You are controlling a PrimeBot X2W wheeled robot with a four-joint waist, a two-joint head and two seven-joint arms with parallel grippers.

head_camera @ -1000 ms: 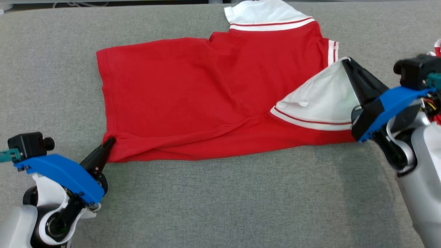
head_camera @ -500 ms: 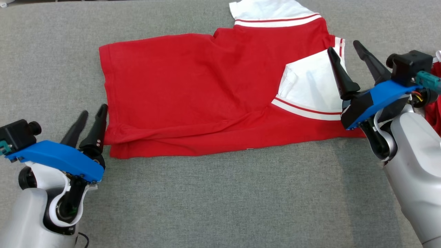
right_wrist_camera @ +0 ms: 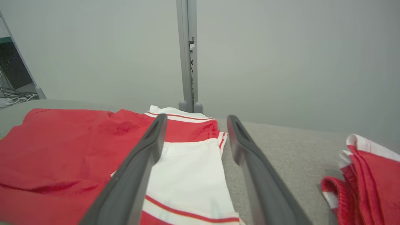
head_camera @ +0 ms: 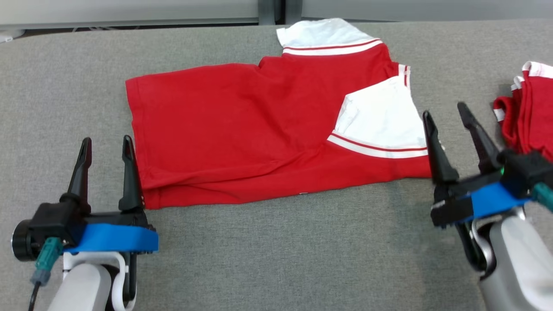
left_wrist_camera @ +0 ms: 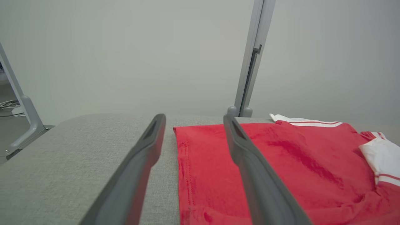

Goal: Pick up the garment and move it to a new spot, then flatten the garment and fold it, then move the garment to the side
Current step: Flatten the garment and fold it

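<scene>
A red garment (head_camera: 242, 125) with white, red-striped sleeves lies on the grey table, its near edge folded over and one white sleeve (head_camera: 380, 121) laid across its right part. My left gripper (head_camera: 106, 144) stands open by the garment's lower left corner, holding nothing. My right gripper (head_camera: 445, 111) is open just off the garment's right edge, near the white sleeve. In the left wrist view the left gripper (left_wrist_camera: 193, 120) frames the garment's hem (left_wrist_camera: 212, 162). In the right wrist view the right gripper (right_wrist_camera: 195, 122) points over the white sleeve (right_wrist_camera: 187, 175).
Another red and white garment (head_camera: 529, 108) lies bunched at the table's right side, also at the right in the right wrist view (right_wrist_camera: 365, 181). A grey post (head_camera: 271, 6) stands behind the table's far edge. Bare grey table surface (head_camera: 281, 259) spreads in front of the garment.
Both grippers have opened and let go of the garment, which now lies flat. My left arm has lifted, my right arm has drawn back toward me, and the camera has shifted.
</scene>
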